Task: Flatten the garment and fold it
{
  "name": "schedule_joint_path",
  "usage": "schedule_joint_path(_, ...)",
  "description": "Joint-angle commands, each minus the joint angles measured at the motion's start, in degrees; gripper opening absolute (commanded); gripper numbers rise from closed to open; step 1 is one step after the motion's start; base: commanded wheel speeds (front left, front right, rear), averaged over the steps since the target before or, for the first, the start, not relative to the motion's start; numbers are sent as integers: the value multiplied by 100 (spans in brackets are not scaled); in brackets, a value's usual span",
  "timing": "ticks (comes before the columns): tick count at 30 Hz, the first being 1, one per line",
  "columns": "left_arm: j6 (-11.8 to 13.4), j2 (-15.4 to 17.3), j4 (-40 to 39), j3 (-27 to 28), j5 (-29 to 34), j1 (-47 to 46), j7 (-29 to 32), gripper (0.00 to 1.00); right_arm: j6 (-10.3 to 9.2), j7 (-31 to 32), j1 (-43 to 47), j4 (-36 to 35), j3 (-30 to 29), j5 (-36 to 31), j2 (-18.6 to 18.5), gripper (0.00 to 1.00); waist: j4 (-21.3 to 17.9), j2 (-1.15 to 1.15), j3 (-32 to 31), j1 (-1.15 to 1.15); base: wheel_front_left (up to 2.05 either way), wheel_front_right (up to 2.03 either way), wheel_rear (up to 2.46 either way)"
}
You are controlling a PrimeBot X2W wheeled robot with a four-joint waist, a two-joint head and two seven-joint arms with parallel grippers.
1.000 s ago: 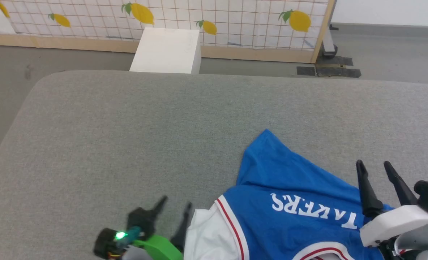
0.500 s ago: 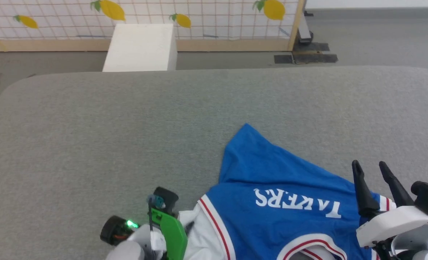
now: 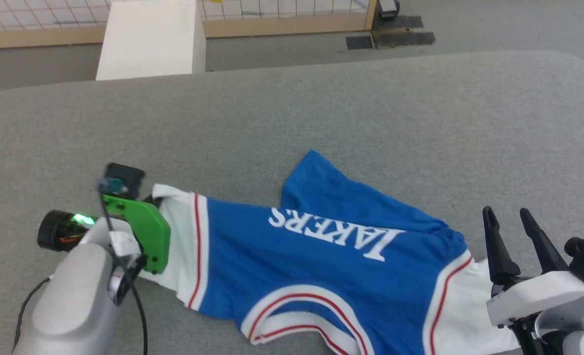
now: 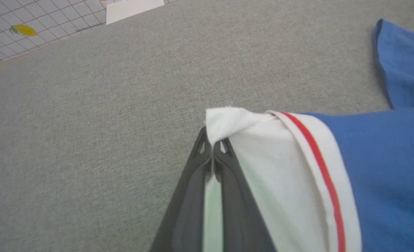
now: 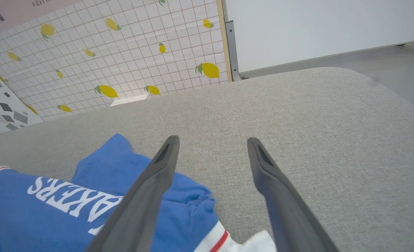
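- Pulled out leftward since a second ago, the garment [image 3: 321,256] is now seen spread wide across the grey counter [image 3: 321,108], white lettering up, one blue corner pointed toward the far side.
- Its white sleeve end at the left edge is gripped by the left hand [image 4: 212,143], closed tight where it was open before.
- At the garment's right edge the right hand [image 3: 507,212] is held with fingers wide apart, nothing gripped.
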Motion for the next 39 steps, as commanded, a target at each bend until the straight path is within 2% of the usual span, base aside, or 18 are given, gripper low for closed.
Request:
schedule_joint_path(1, 96, -19, 129, 108, -130, -105, -130, 47, -8, -43, -96, 30, 2, 41, 3, 100, -35, 0, 76, 0, 0, 0, 0)
schedule_joint_path(2, 135, -47, 188, 164, -174, -125, -213, 100, -8, -49, -104, 40, 2, 41, 3, 100, -32, 0, 82, 0, 0, 0, 0)
schedule_joint_path(6, 320, -191, 287, 353, -289, 18, -821, 100, -8, -75, -80, 82, -65, 49, 3, 100, 70, 0, 31, 0, 0, 0, 0)
schedule_joint_path(13, 794, -491, -41, 786, -557, 985, -2030, 100, -8, -7, 40, 80, -121, 58, 3, 100, 323, 0, -238, 0, 0, 0, 0)
schedule_joint_path(16, 1034, -636, -344, 997, -726, 1475, -2290, 100, -8, 23, 82, 46, -115, 74, 3, 100, 426, 0, -304, 0, 0, 0, 0)
schedule_joint_path(18, 1108, -726, -549, 1057, -828, 1720, -2321, 100, -8, 37, 105, 25, -101, 101, 3, 100, 484, 0, -312, 0, 0, 0, 0)
schedule_joint_path(24, 1119, -801, -817, 1134, -1093, 1939, -2109, 100, -8, 67, 78, -28, -8, 133, 3, 100, 506, 0, -172, 0, 0, 0, 0)
schedule_joint_path(32, 1114, -729, -384, 1178, -1482, 1462, -1131, 100, -8, 83, -30, -46, 76, 77, 3, 100, 217, 0, 136, 0, 0, 0, 0)
schedule_joint_path(39, 1062, -620, -133, 1146, -1604, 1187, -709, 100, -8, 44, -78, 1, 87, 104, 3, 100, 0, 0, 231, 0, 0, 0, 0)
